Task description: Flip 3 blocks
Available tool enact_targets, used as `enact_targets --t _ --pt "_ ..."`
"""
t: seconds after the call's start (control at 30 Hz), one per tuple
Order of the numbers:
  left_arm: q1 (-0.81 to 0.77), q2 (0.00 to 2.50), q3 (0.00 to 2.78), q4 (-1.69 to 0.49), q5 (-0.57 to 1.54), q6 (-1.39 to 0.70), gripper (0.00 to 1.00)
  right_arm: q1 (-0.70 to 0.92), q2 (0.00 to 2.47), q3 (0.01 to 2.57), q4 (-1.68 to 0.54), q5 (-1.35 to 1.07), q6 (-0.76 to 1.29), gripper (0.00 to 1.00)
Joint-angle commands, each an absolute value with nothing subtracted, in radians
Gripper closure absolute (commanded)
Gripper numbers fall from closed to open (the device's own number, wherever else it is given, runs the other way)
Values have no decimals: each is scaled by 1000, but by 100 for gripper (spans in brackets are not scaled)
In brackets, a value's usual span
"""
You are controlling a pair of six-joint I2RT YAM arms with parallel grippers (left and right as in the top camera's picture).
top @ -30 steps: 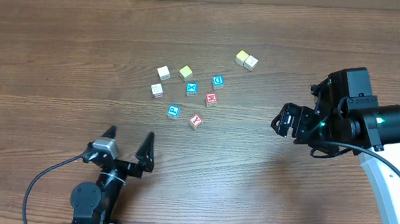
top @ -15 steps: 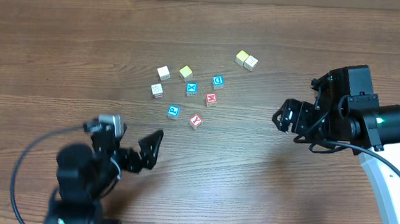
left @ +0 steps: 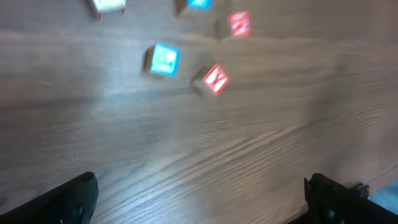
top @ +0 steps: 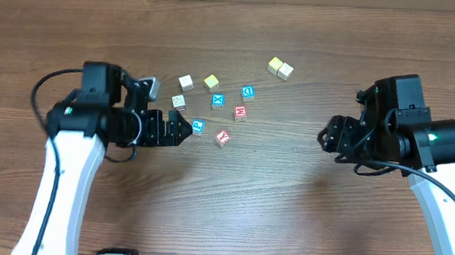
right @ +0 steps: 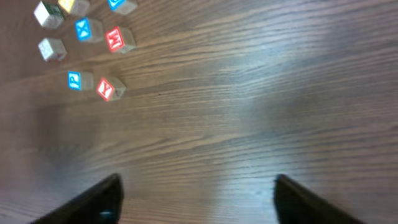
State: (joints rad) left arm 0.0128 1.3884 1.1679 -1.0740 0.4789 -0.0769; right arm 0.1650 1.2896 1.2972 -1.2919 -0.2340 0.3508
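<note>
The three blocks lie together mid-table: a blue P cube (top: pixel 197 127), a red Y cube (top: pixel 223 138) and a red M cube (top: pixel 240 112). My left gripper (top: pixel 181 129) is open just left of the P cube, not touching it. The left wrist view is blurred and shows the P (left: pixel 164 60), Y (left: pixel 214 79) and M (left: pixel 239 23) beyond the open left gripper (left: pixel 202 199). My right gripper (top: pixel 329 139) hangs open well to the right of the blocks. The right wrist view has the P (right: pixel 74 80), Y (right: pixel 107 89) and M (right: pixel 116 39) at upper left, far from the right gripper (right: pixel 196 196).
Other cubes sit around the three: a blue X (top: pixel 218 101), a blue D (top: pixel 247 93), a white one (top: pixel 186 82), a printed white one (top: pixel 179 102), a yellow one (top: pixel 211 82), and a yellow and white pair (top: pixel 280 68) farther back right.
My left gripper turned and moved a little forward to just left of the blocks. The right gripper barely moved and its fingers drew in a little.
</note>
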Motion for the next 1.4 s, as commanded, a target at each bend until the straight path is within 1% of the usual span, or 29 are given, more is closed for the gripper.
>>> enact_targets --t 0.0,0.07,0.13,0.23,0.3,0.4,0.47,0.57,0.63,0.7,0.83,0.97,1.0,1.07,1.1,1.13,1.2,1.23,1.3,1.33,1.37 --pt "1 1484 1183 -1081 472 -31 0 162 1288 1323 -1296 -222 344 0" --pt "1 1535 1183 -1080 472 -28 0 162 1288 1323 -1295 -222 344 0" --pt "1 1586 1183 -1092 482 -28 0 162 1288 1323 -1296 -222 344 10" --pt "1 1648 1183 -1103 531 -12 0 162 1288 1323 -1298 -222 340 8" --pt "0 1681 1183 -1102 573 52 0 162 1288 1323 -1297 -222 335 0" --pt "-2 1702 1184 -1081 611 98 0 162 1288 1323 -1301 -232 295 0" --pt "-9 1701 1204 -1068 532 95 0 162 1288 1323 -1305 -237 276 0" --pt "-59 1701 1289 -1087 286 38 0 162 1293 1323 -1308 -237 277 0" --pt "-120 1702 1370 -1114 162 0 0 162 1306 1313 -1307 -242 278 0" --pt "-182 1702 1439 -1130 84 -17 0 162 1323 1293 -1299 -257 277 0" --pt "-282 1702 1512 -1114 45 -25 0 163 1356 1242 -1265 -264 277 4" --pt "-309 1708 1514 -1106 77 31 0 163 1361 1200 -1217 -267 285 7" --pt "-309 1714 1514 -1107 93 38 8 163 1361 1190 -1209 -279 285 8" --pt "-299 1724 1514 -1106 105 41 30 163 1361 1170 -1201 -295 285 8" --pt "-291 1732 1514 -1106 105 40 39 163 1361 1158 -1199 -296 285 9" --pt "-285 1744 1514 -1103 104 37 44 163 1361 1144 -1194 -300 286 11" --pt "-266 1773 1514 -1090 90 9 61 163 1361 1099 -1177 -296 341 25" --pt "-255 1791 1514 -1086 73 -35 63 164 1361 1067 -1172 -272 420 28" --pt "-241 1820 1514 -1089 23 -147 74 170 1361 1008 -1175 -164 595 30" --pt "-235 1837 1514 -1098 6 -219 75 176 1361 980 -1168 -125 636 31" --pt "-233 1849 1514 -1105 2 -273 74 185 1361 953 -1143 -124 633 32"
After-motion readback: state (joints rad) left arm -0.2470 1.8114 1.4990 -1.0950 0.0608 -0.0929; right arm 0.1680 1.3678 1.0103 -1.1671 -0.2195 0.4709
